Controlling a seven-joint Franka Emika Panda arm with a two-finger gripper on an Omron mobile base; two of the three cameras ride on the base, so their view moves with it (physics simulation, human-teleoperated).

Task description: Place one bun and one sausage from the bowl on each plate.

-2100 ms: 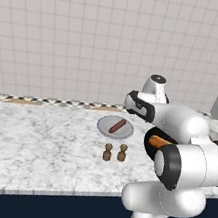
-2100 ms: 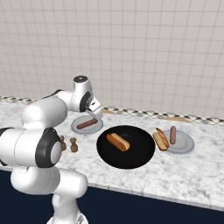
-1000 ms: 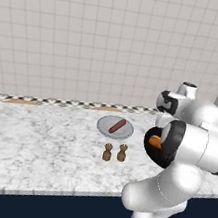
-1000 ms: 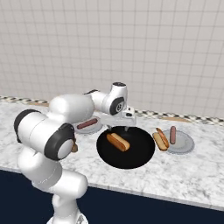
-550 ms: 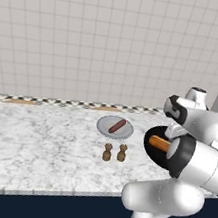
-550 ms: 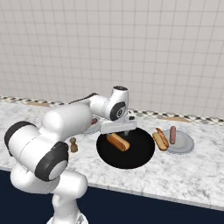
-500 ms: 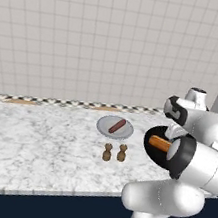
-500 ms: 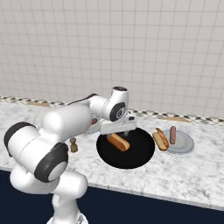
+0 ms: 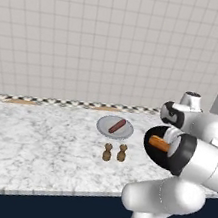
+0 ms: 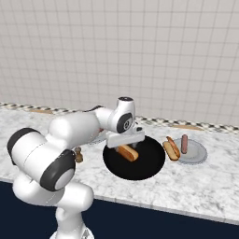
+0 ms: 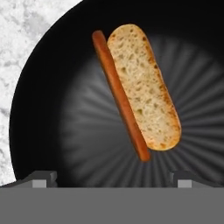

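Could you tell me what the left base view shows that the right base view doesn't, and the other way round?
Left base view: a plate holding one sausage, with two small brown shakers in front of it.

Right base view: the black bowl with a bun in it, the open gripper just above that bun, and a second plate to the right carrying a bun and a sausage.

Both share the marble counter, the tiled wall and the white arm.

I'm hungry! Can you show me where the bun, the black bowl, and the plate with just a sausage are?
bun (image 11: pixel 144 89), hand view, middle of its cut face.
black bowl (image 10: pixel 150 167), right base view, bare inner floor.
plate with one sausage (image 9: pixel 105 126), left base view, bare rim left of the sausage.
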